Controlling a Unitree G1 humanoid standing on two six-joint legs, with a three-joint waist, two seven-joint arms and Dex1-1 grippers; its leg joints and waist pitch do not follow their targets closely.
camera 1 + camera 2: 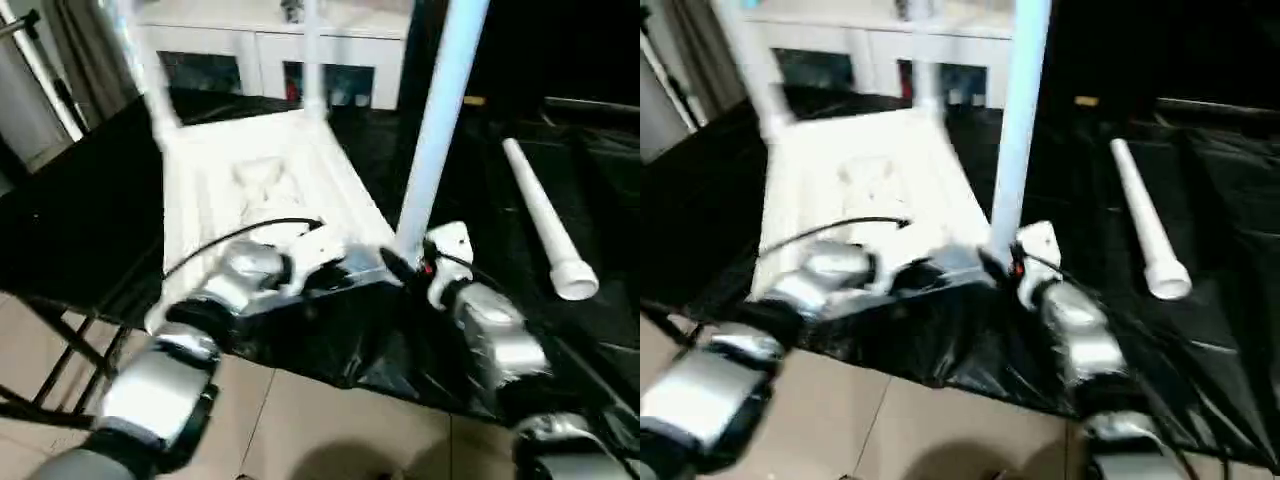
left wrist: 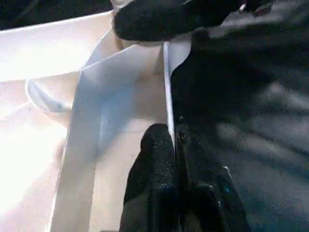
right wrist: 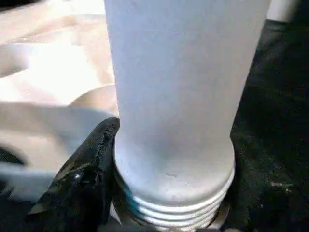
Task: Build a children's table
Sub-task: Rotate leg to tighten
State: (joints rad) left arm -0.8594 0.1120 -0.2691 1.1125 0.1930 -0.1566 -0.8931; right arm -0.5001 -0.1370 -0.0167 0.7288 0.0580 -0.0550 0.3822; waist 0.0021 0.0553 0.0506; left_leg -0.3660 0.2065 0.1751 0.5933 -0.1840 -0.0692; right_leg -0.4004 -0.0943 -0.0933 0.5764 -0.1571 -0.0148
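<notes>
The white tabletop (image 1: 262,190) lies underside up on a black-covered work surface. Two white legs (image 1: 312,60) stand in its far corner sockets. A third leg (image 1: 440,130) stands upright at the near right corner, its threaded end (image 3: 174,203) at the socket. My right gripper (image 1: 405,265) is shut on it low down, with one black finger (image 3: 89,169) pressed against its side. My left gripper (image 2: 173,140) is shut on the tabletop's thin near rim (image 2: 167,96), close to that corner. The fourth leg (image 1: 545,225) lies loose on the cloth to the right.
A white cabinet with glass doors (image 1: 270,50) stands behind the work surface. The black cloth (image 1: 330,350) hangs over the near edge above a tiled floor. Black frame legs (image 1: 60,350) show at the lower left.
</notes>
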